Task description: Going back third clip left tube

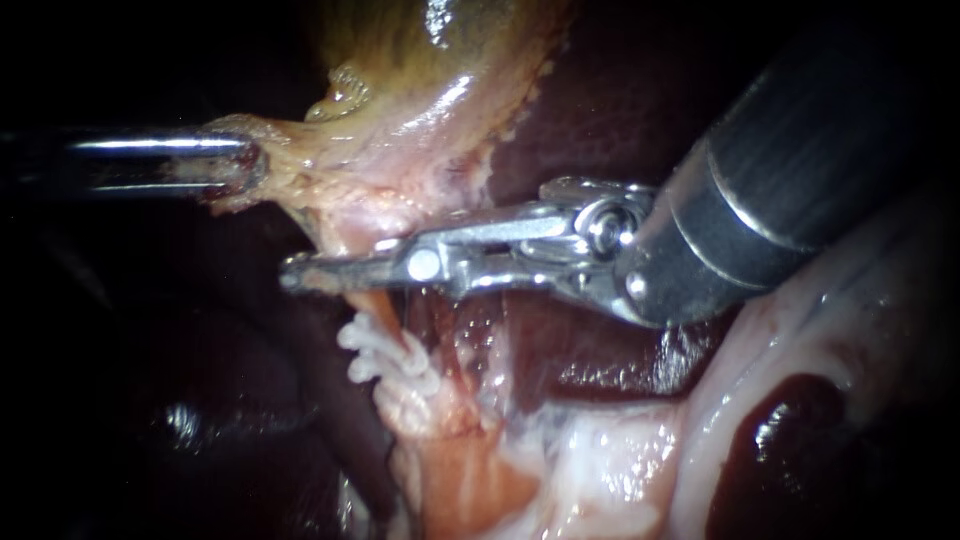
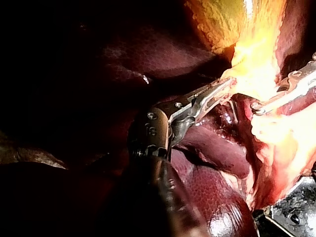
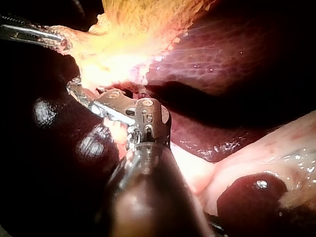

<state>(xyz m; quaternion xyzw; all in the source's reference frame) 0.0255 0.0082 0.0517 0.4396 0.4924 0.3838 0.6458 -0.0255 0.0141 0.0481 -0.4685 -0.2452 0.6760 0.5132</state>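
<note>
Tube (image 1: 376, 302), soft, slick, tearable, runs just under my right pincer (image 1: 300, 272), closed; clips (image 1: 390, 355) beneath. Left pincer (image 1: 238, 172) clamped on gallbladder (image 1: 430, 70), the safe hold, I judge.

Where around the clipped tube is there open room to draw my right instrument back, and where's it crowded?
In the endoscope view, open: the dark liver left of the clips, below the left instrument gripping the gallbladder. Crowded: the right instrument lies across the tube just above the clips, with pale tissue close to their right.
</note>
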